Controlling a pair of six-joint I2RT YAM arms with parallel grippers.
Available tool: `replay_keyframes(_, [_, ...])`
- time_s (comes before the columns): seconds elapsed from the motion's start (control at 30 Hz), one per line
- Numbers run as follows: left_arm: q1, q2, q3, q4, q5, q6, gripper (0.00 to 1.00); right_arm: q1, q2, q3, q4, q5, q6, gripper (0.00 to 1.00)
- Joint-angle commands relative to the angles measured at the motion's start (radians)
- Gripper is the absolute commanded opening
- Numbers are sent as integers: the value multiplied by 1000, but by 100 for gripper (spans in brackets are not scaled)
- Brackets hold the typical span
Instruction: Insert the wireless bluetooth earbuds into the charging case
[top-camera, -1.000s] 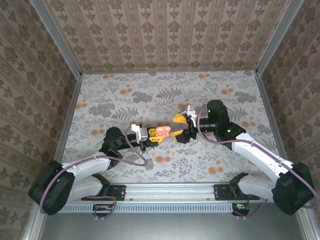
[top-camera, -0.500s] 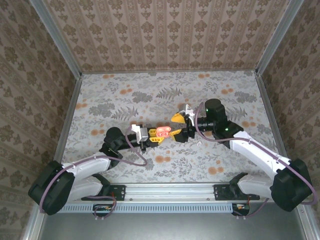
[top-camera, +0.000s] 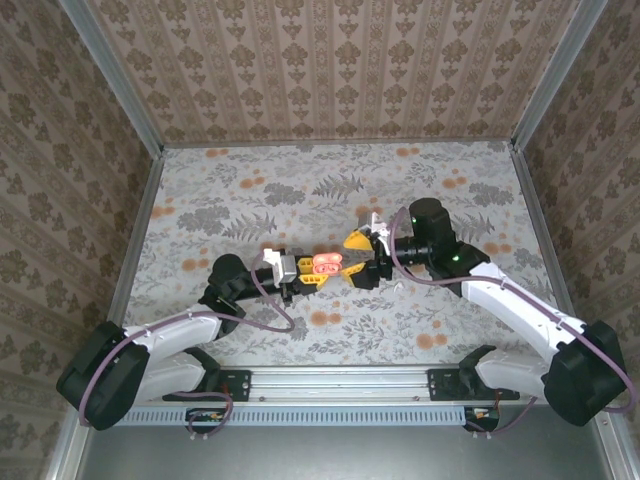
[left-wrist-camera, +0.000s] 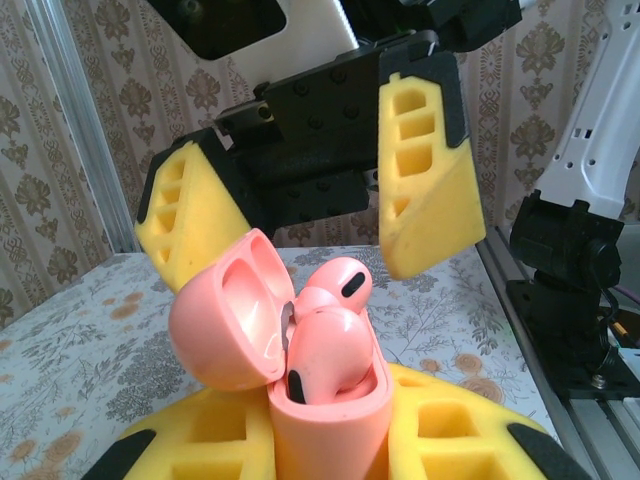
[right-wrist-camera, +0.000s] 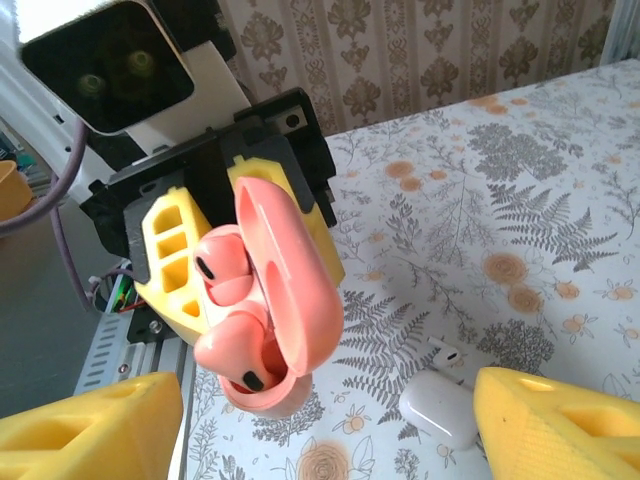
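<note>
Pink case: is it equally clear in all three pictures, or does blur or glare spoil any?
Left wrist view: the pink case is close and crisp, with soft highlights. Right wrist view: sharp too, though the yellow fingertips at the bottom edge look soft. Top external view: evenly lit, but the case is tiny, its detail lost.

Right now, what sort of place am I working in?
Most likely a small enclosed robot test cell dressed to look homely: wallpapered wall panels, aluminium corner posts, a floral-print tabletop, and a metal mounting rail along the near edge.
</note>
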Motion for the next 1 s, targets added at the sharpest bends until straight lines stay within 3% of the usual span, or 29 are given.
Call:
replay_keyframes(0.0, [-6, -12, 21, 11, 1, 20, 17, 0, -34, 35, -17, -30, -9, 78])
replay_keyframes(0.27, [-6, -11, 23, 11, -2, 15, 17, 22, -7, 72, 2, -27, 40, 78])
replay_keyframes(0.47, [-6, -11, 24, 14, 1, 12, 17, 29, 45, 103, -2, -131, 35, 78])
replay_keyframes(0.73, [-6, -17, 22, 14, -4, 11, 17, 34, 98, 126, -23, -159, 16, 79])
replay_keyframes(0.97, [-7, -20, 23, 16, -14, 3, 17, 42, 130, 163, -111, -243, -57, 74])
